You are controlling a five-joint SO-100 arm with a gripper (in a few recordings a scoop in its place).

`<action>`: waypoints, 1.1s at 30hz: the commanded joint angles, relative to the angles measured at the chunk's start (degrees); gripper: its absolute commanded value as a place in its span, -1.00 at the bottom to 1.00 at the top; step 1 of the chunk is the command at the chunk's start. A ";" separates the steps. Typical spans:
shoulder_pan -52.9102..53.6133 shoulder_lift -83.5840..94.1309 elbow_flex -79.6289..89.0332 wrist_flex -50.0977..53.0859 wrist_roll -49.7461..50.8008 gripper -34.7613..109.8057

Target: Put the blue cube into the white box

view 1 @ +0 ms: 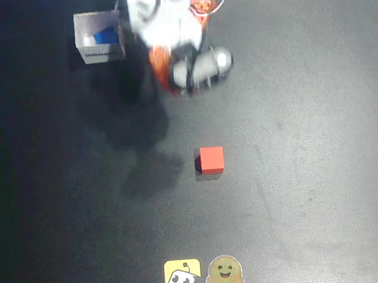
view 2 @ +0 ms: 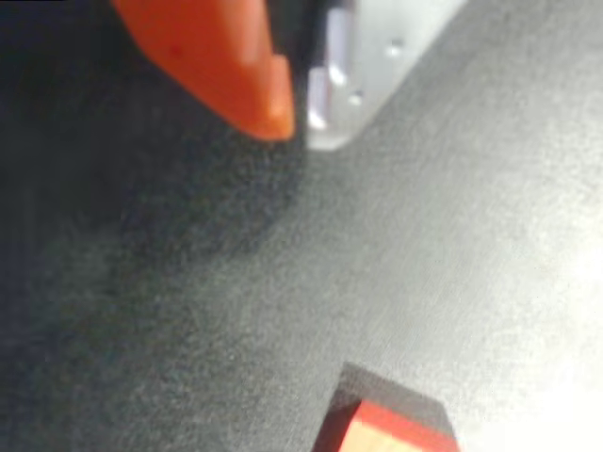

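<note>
A: Where's the blue cube (view 1: pixel 105 36)?
B: Inside the white box (view 1: pixel 100 54); the gripper (view 2: pixel 300 118), right of that box, looks clenched and empty.
A: Then retreat high, clear of its walls and the red cube (view 1: pixel 212 159)

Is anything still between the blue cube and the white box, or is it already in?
Nothing visible stands in the way: the small bright-blue cube already lies inside the square white cardboard box at the overhead view's upper left. The red cube sits apart mid-table, and the orange gripper holds nothing visible.
</note>
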 commanded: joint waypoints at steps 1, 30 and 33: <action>-0.53 15.56 6.68 0.53 0.70 -0.52; -1.05 21.88 30.94 -9.84 23.64 -0.52; -1.05 21.88 30.94 -2.20 23.64 -0.52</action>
